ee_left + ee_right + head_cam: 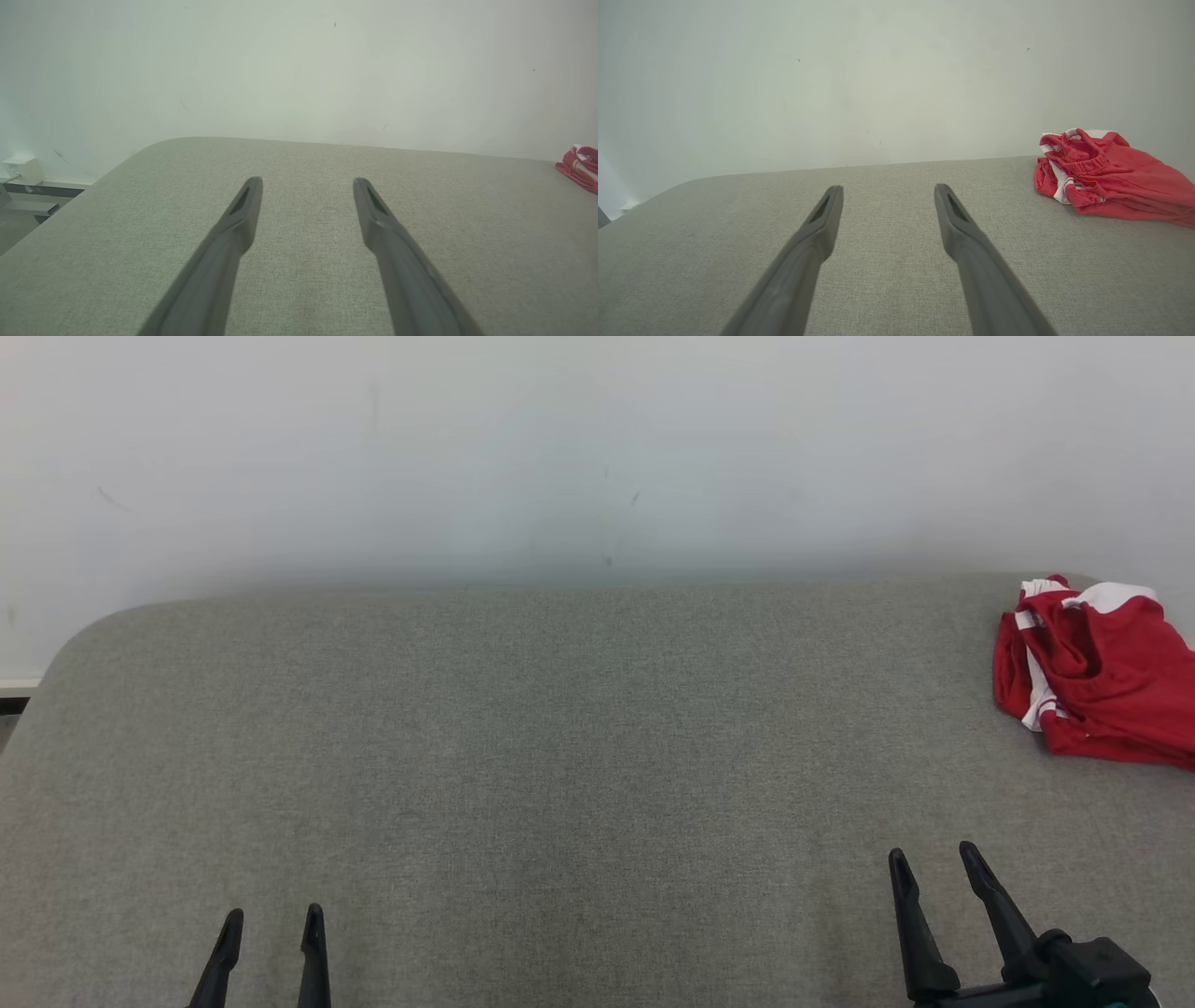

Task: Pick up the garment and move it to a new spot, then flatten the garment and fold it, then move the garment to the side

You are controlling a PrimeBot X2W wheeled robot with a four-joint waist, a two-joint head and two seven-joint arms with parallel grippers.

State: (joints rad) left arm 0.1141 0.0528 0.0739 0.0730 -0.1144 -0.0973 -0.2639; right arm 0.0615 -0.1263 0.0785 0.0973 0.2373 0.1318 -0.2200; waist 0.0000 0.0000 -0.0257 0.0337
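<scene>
Reaching with your right gripper [932,851] suits best: the crumpled red garment [1097,677] lies far right on the grey surface [560,756], well apart from the left gripper [273,912] (both spread wide, empty).

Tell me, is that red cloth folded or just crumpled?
Crumpled, not folded. The red garment lies bunched in a heap on the grey surface, with uneven creases and overlapping lumps.

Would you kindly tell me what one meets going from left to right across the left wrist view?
A small white box, then the open left gripper, then the red-and-white garment at the right edge.
</scene>
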